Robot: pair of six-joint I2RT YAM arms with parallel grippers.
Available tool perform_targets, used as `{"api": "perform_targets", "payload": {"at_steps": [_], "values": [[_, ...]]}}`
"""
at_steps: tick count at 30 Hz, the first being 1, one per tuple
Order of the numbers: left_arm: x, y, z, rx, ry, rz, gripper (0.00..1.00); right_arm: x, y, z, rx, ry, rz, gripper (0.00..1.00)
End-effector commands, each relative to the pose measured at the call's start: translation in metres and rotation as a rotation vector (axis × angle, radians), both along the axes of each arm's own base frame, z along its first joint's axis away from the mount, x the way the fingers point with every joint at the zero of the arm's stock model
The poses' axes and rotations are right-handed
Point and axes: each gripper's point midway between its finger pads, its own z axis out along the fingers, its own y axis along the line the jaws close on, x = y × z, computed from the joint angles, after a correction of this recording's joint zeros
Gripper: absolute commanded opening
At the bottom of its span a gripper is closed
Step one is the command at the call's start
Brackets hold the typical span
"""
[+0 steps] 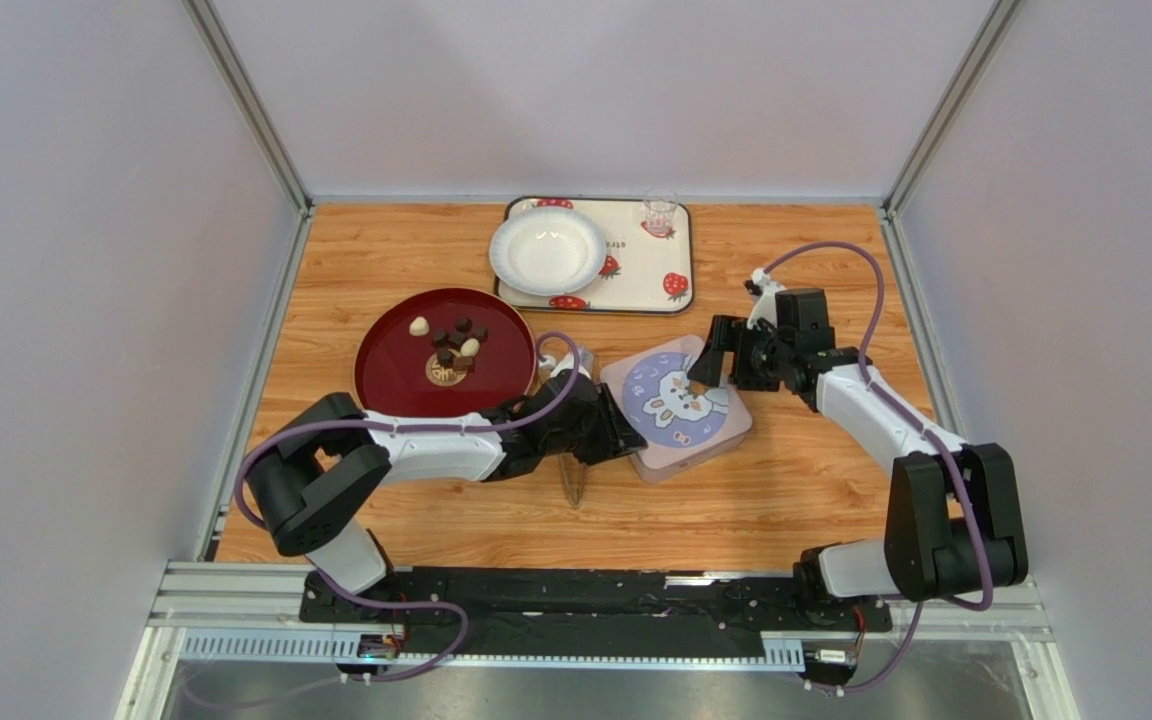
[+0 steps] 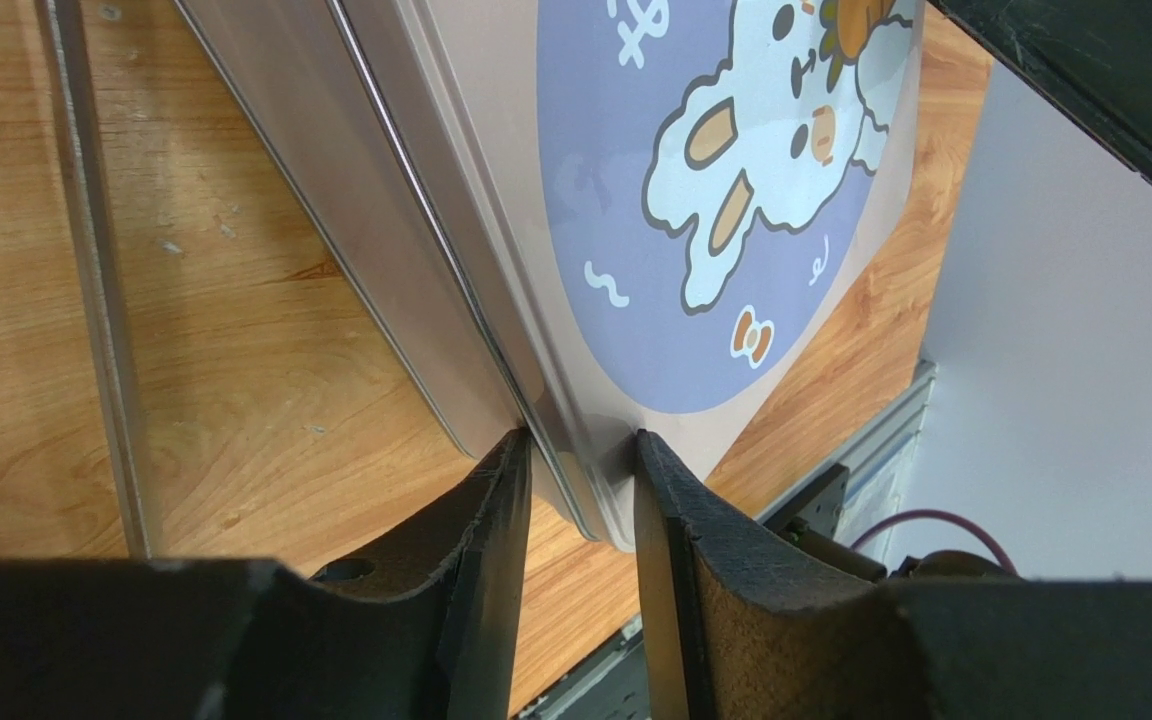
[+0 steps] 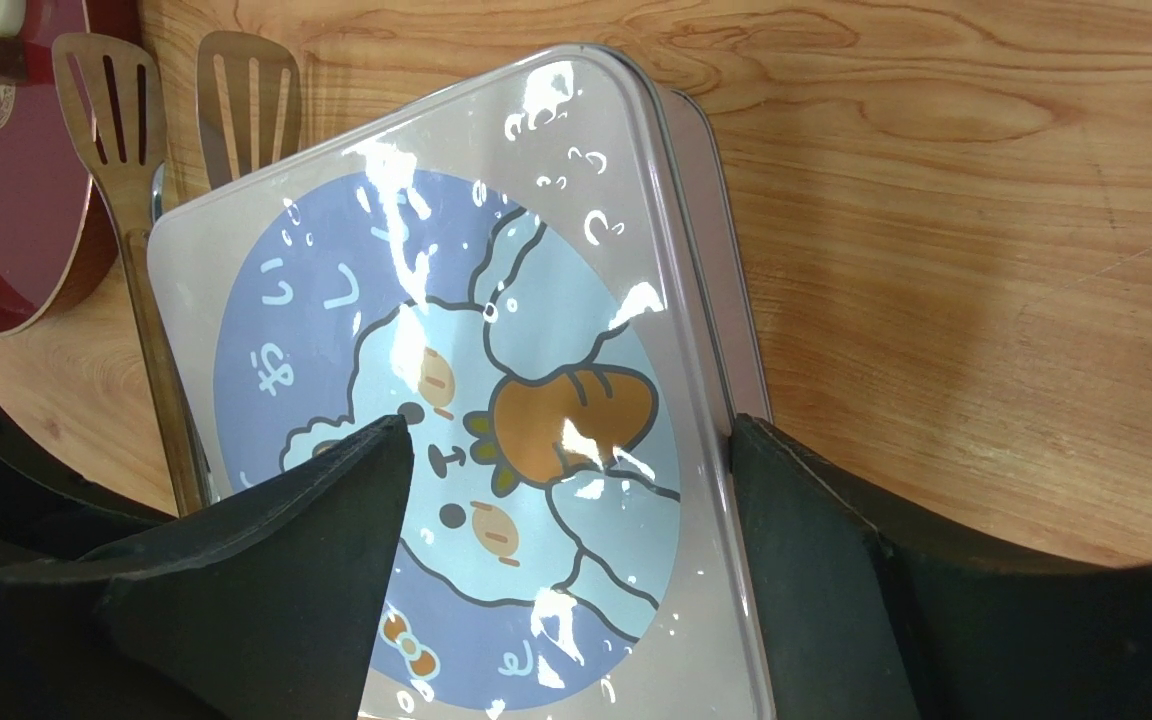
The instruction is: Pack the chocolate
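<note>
Several chocolate pieces (image 1: 450, 348), dark brown and cream-white, lie on a dark red plate (image 1: 387, 368) at the left of the table. Right of the plate sits a square silvery tin whose lid (image 1: 680, 402) shows a bunny on a blue circle. My left gripper (image 1: 624, 435) is at the tin's near left corner. In the left wrist view the left gripper (image 2: 579, 450) pinches the rim of the lid (image 2: 717, 150). My right gripper (image 1: 713, 365) hovers open over the far right edge. In the right wrist view the right gripper (image 3: 567, 465) has one finger above the lid (image 3: 447, 345) and one beside the tin.
Metal tongs (image 3: 117, 105) lie between the plate and the tin, partly under my left arm. At the back stands a strawberry-patterned tray (image 1: 650, 278) holding a white bowl (image 1: 549, 249) and a small clear cup (image 1: 660, 218). Grey walls enclose the table.
</note>
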Motion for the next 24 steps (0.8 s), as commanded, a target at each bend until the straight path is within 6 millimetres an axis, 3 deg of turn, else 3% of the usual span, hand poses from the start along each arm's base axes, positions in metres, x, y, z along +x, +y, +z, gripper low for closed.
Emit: {"api": "perform_targets", "payload": {"at_steps": [1, 3, 10, 13, 16, 21, 24], "values": [[0.006, -0.02, 0.021, -0.117, -0.045, -0.02, 0.36, -0.007, 0.015, 0.021, 0.035, -0.026, 0.042, 0.8], [0.005, -0.021, 0.019, -0.12, -0.037, -0.022, 0.29, -0.008, 0.015, 0.017, 0.021, -0.017, 0.045, 0.79], [0.0, -0.006, -0.006, -0.09, 0.054, 0.051, 0.27, -0.009, 0.009, 0.004, -0.015, 0.0, 0.021, 0.79], [-0.001, -0.002, -0.007, -0.081, 0.068, 0.068, 0.32, -0.005, 0.004, 0.007, -0.038, -0.009, 0.004, 0.79], [0.002, 0.002, 0.005, -0.072, 0.04, 0.074, 0.42, 0.002, 0.006, 0.019, -0.034, -0.035, 0.004, 0.79], [0.024, 0.025, 0.029, -0.024, -0.048, 0.127, 0.61, 0.019, 0.009, 0.048, -0.027, -0.1, 0.005, 0.8], [0.04, 0.037, 0.04, 0.009, -0.096, 0.144, 0.68, 0.03, 0.008, 0.051, -0.041, -0.108, 0.004, 0.8]]}}
